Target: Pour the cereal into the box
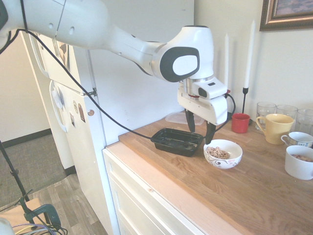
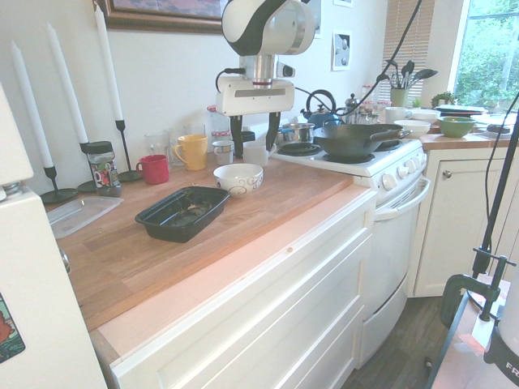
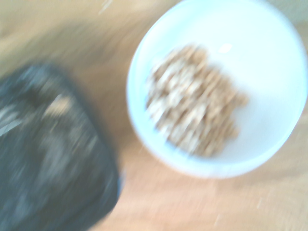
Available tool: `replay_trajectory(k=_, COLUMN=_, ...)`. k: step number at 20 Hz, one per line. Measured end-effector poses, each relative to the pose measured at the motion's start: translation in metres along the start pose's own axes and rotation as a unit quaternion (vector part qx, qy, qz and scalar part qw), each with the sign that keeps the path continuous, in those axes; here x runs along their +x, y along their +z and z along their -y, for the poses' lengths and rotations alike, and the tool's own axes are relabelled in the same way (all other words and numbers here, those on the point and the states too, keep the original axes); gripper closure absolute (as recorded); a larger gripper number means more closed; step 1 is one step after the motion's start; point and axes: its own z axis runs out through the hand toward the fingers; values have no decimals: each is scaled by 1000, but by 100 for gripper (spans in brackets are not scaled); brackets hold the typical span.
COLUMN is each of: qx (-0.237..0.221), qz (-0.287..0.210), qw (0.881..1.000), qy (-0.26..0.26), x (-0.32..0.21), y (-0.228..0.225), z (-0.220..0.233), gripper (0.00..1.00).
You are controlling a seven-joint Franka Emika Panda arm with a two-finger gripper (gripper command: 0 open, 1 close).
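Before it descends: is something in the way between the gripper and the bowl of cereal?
Nothing visible. The open gripper hangs above the white bowl of cereal, with only air between; the black tray sits beside the bowl.

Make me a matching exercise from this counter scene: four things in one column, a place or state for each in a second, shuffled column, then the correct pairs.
Things:
1. cereal
2. black tray
3. gripper
4. red cup

Places or states:
A. open, holding nothing, above the counter
B. in the white bowl
C. by the black candlestick at the wall
D. on the wooden counter, beside the bowl

Pairs: 1-B, 2-D, 3-A, 4-C
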Motion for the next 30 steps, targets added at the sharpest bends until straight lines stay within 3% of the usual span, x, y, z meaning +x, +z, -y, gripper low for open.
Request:
replay_trajectory(k=11, qx=-56, qz=-7, qw=998, qy=-24, x=93, y=52, z=9, gripper=0)
replay_trajectory(k=28, qx=-53, qz=43, qw=998, qy=-13, x=98, y=119, z=31, gripper=0)
replay_trajectory(k=29, qx=-52, qz=46, qw=998, qy=-12, x=98, y=121, z=31, gripper=100)
replay_trajectory(k=30, qx=-50, qz=49, qw=998, qy=-10, x=97, y=123, z=31, gripper=100)
